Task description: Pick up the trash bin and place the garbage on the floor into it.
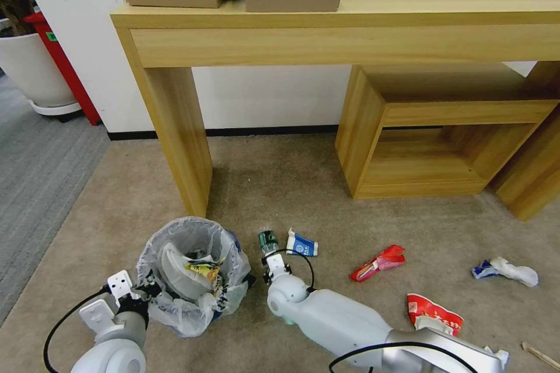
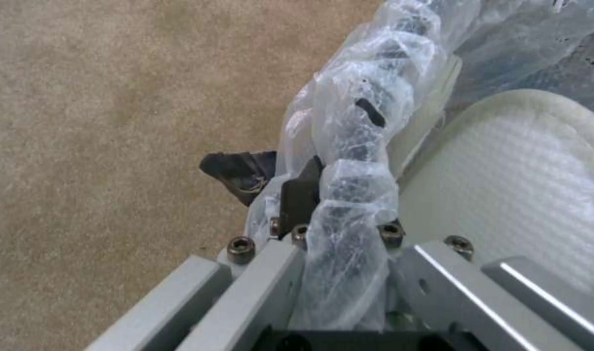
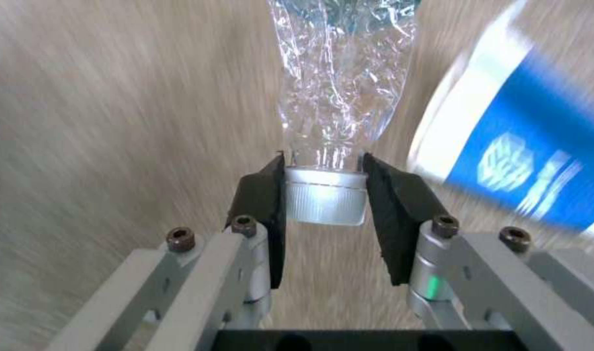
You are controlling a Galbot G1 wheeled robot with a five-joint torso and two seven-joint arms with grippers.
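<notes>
The trash bin, lined with a crinkly whitish bag, stands on the beige carpet floor and holds a white slipper and a yellow wrapper. My left gripper is shut on its near rim; the left wrist view shows the bagged rim pinched in the left gripper, with the slipper inside. My right gripper is shut on the white cap of a small plastic bottle. The right wrist view shows the pads clamping the bottle, with the blue-white carton beside it.
More litter lies to the right: the carton, a red wrapper, another red wrapper, a white tissue and a wooden stick. A wooden desk leg stands just behind the bin. A low wooden shelf stands at the right.
</notes>
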